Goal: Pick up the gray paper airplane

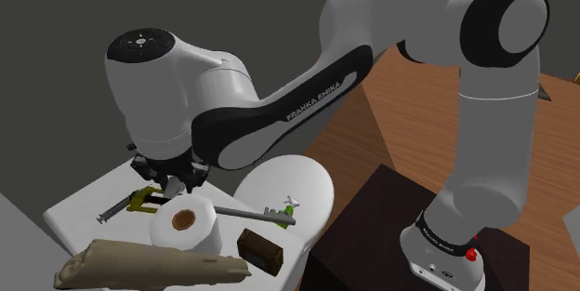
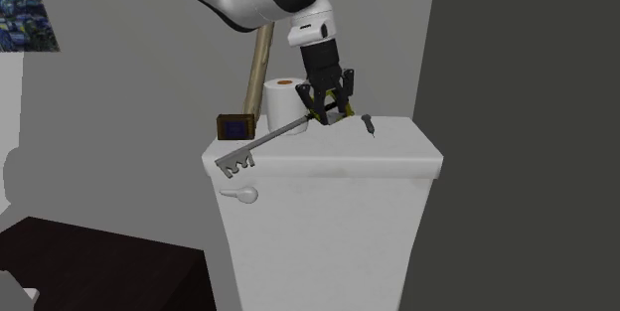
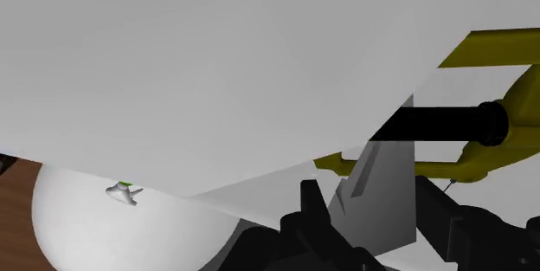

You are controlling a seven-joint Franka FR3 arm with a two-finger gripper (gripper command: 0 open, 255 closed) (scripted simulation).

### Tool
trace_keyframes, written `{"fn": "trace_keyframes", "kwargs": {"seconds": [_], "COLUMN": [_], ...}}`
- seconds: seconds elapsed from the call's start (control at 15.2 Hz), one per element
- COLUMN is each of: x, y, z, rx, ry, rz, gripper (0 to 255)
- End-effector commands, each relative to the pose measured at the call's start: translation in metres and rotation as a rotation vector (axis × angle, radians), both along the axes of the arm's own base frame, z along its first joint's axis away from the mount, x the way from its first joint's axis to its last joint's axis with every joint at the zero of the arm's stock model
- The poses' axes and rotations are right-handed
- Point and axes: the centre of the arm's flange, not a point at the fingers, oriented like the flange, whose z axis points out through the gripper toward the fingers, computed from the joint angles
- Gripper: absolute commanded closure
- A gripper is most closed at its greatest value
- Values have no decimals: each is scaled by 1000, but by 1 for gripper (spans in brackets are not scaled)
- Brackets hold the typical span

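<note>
Two black fingers (image 3: 316,217) of the end effector (image 3: 376,204) clasp the gray paper airplane (image 3: 385,165) down at the toilet tank lid (image 2: 397,150), close beside a yellow clamp (image 3: 506,44); the thin folded sheet could crumple or slip free on the lift, or the clamp could snag. The wrist view lays the grip bare, while the second exterior view reveals the key (image 2: 263,145) and the lid's front edge nearby

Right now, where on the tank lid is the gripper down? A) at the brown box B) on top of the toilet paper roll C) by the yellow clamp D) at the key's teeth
C: the gripper sits low at the yellow clamp, beside the toilet paper roll.
</note>
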Motion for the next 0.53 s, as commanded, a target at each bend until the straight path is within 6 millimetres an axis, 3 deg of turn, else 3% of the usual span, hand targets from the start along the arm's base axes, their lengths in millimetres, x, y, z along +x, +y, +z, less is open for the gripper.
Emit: {"fn": "trace_keyframes", "kwargs": {"seconds": [0.0, 0.33, 0.46], "x": [0, 0, 0], "y": [-1, -1, -1], "z": [11, 37, 38], "rx": [0, 0, 0], "ry": [0, 0, 0], "rz": [0, 0, 0], "gripper": [255, 255, 255]}}
